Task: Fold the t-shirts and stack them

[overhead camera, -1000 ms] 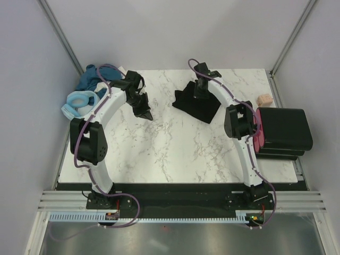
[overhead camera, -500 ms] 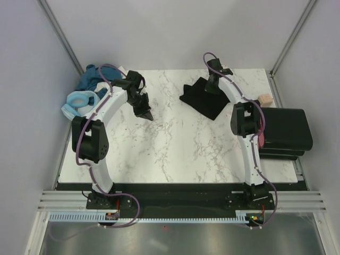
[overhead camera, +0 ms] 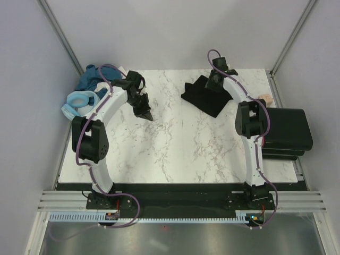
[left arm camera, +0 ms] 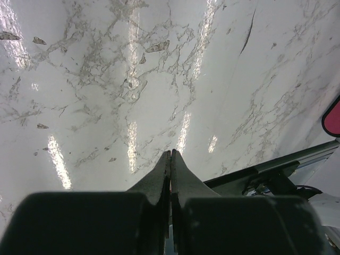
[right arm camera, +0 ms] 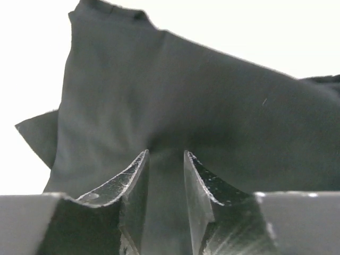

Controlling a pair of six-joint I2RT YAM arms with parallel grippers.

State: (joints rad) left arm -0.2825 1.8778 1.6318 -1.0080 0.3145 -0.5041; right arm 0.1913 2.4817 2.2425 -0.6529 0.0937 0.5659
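Black t-shirt (right arm camera: 175, 95) lies beneath right gripper (right arm camera: 166, 153) fingers.

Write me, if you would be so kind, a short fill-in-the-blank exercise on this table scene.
The left claw hangs over the bare marble table with its jaws ____. The t-shirt in front of the right claw is ____ in colour. The heap of blue shirts lies by the table's far ____ corner.
Missing words: shut; black; left.

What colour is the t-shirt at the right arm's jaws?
The t-shirt is black, clearest in the right wrist view.
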